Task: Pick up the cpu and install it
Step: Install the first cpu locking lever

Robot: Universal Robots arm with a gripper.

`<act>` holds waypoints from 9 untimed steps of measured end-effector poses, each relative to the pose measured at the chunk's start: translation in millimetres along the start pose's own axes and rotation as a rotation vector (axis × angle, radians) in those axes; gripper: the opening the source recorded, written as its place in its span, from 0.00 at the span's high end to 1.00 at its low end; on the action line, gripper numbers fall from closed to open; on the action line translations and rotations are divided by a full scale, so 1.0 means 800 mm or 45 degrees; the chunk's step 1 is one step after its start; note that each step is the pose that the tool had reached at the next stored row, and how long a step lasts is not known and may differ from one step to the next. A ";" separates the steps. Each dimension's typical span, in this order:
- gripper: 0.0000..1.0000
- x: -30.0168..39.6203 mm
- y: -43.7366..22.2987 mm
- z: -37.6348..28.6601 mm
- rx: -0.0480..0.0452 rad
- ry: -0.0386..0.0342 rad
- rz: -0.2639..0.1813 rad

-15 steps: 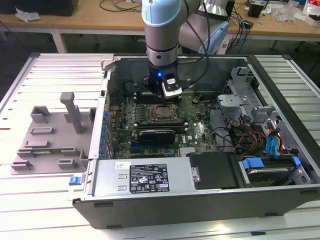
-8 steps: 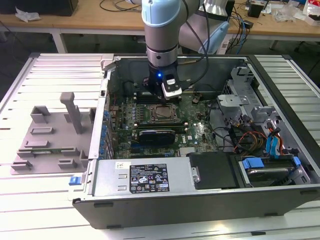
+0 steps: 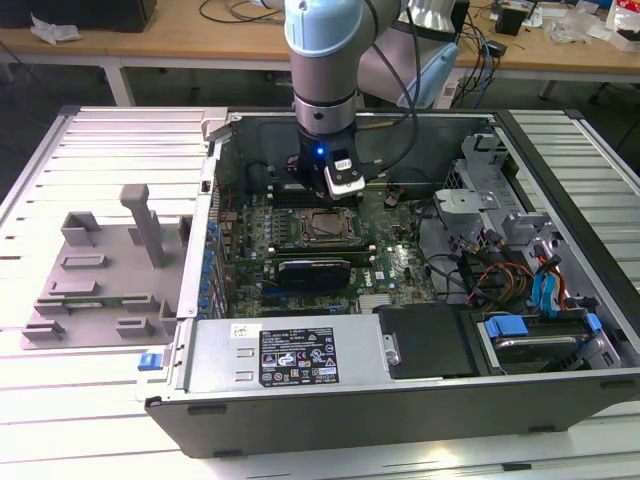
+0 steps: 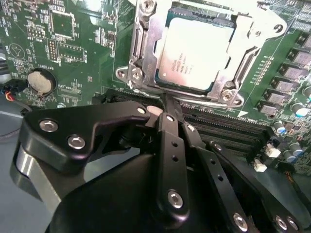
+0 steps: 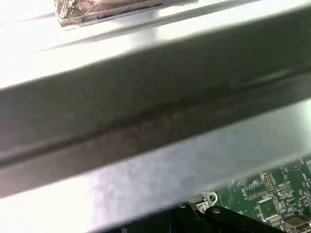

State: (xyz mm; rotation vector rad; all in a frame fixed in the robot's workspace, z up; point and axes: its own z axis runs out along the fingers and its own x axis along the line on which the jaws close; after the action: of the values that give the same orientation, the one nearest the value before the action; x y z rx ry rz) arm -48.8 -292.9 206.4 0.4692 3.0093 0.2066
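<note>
My black hand (image 4: 165, 104) clenched, empty, just beside socket edge; flat square silvery-topped cpu (image 4: 197, 53) seated in metal-framed socket (image 4: 146, 53), directly ahead of fingertips.

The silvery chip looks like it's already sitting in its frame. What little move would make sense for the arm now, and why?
Probably a short straight lift away from the board. In the second wrist view the cpu lies flat inside the socket frame, and the gripper sits just beside the frame with its fingers drawn together, holding nothing, so the placing looks done.

bench: pale slatted top (image 3: 90, 150) | behind: wooden tables (image 3: 150, 40), cables (image 3: 240, 12) | floor: dark
</note>
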 end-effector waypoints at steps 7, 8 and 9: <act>0.89 -0.0027 0.0001 -0.0231 0.034 -0.0108 -0.004; 0.89 -0.0031 -0.0013 -0.0233 0.047 -0.0147 -0.005; 0.89 -0.0039 -0.0036 -0.0236 0.064 -0.0200 -0.007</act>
State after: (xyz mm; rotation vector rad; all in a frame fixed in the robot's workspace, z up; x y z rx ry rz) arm -48.7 -298.8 224.9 0.4646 3.0063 0.1263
